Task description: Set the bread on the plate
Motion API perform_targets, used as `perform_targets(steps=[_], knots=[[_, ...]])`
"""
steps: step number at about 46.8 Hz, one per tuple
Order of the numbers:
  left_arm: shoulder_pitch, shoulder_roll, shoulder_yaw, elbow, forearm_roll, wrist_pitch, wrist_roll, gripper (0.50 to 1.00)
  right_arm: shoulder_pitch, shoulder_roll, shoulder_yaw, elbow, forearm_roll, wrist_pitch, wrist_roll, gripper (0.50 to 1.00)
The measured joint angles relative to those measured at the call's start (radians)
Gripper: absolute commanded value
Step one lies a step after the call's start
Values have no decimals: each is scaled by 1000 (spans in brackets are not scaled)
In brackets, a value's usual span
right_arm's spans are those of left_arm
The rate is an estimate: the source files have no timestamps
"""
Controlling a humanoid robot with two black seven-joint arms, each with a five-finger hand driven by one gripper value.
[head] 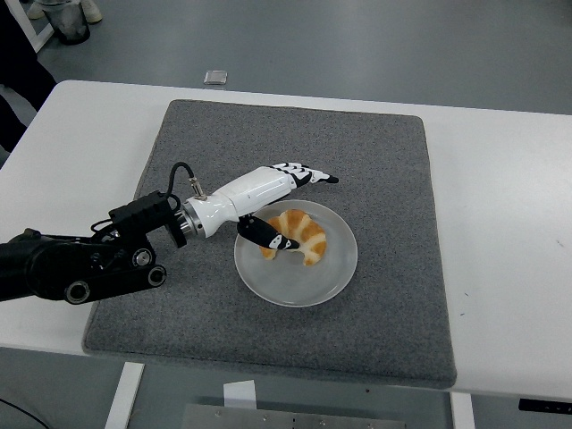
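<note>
A golden croissant (pixel 298 234) lies on the grey round plate (pixel 304 281) in the middle of the grey mat. My left hand (pixel 299 206) reaches in from the left, white with black fingertips, and hovers over the plate's left rim. Its fingers (pixel 311 173) are stretched out above and behind the bread, and the thumb (pixel 270 238) sits low by the croissant's left end. The hand is open and holds nothing. The right arm does not show.
A grey mat (pixel 375 161) covers most of the white table (pixel 500 197). A small grey object (pixel 214 77) lies on the floor beyond the table's far edge. A person's dark clothing (pixel 18 63) shows at the top left.
</note>
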Motion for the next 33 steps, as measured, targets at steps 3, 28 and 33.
perform_targets(steps=[3, 28, 33], knots=[[-1, 12, -25, -19, -53, -37, 0, 994, 0, 0, 0, 0, 0, 0, 0, 952], [-28, 68, -482, 42, -487, -495, 9, 994, 0, 0, 0, 0, 0, 0, 0, 952], [-70, 68, -489, 118, -600, -541, 9, 994, 0, 0, 0, 0, 0, 0, 0, 952]])
